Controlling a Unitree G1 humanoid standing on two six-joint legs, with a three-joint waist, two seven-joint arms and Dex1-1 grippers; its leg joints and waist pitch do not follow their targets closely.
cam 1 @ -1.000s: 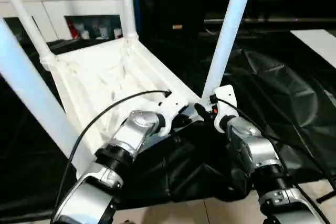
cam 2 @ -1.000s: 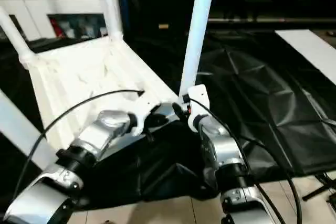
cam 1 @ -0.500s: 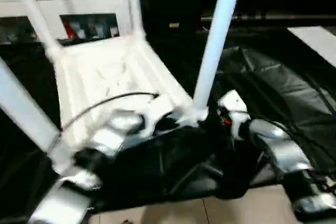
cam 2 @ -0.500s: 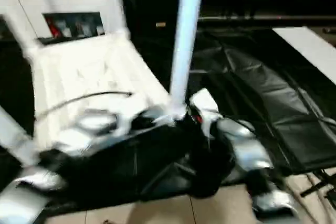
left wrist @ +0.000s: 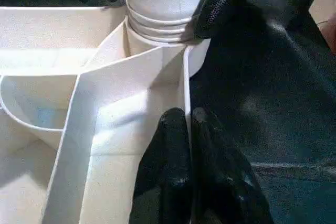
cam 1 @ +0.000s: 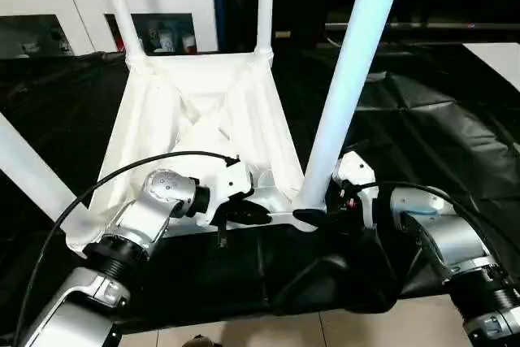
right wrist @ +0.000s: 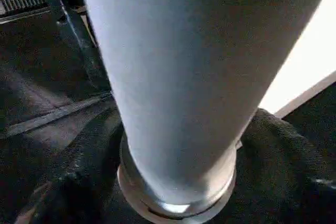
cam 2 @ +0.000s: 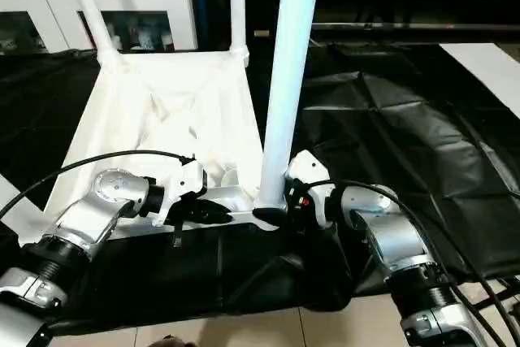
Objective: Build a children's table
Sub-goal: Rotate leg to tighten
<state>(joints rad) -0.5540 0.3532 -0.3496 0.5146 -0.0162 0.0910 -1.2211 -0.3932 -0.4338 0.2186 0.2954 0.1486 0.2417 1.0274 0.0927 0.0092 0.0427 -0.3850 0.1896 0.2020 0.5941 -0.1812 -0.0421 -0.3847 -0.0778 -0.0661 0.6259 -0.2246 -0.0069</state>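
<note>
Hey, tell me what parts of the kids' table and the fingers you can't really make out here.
- Tops of all four legs: cut off by the upper or left edge in both eye views, such as the near right leg.
- Near left leg's socket: hidden behind the left gripper's arm in the eye views.
- One right gripper fingertip: behind the leg base.
- Tabletop face: turned downward.

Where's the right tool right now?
In the left eye view, the right tool sits at the near right corner of the upturned white plastic table top, its fingers around the base of the white tube leg standing in that corner socket.
</note>
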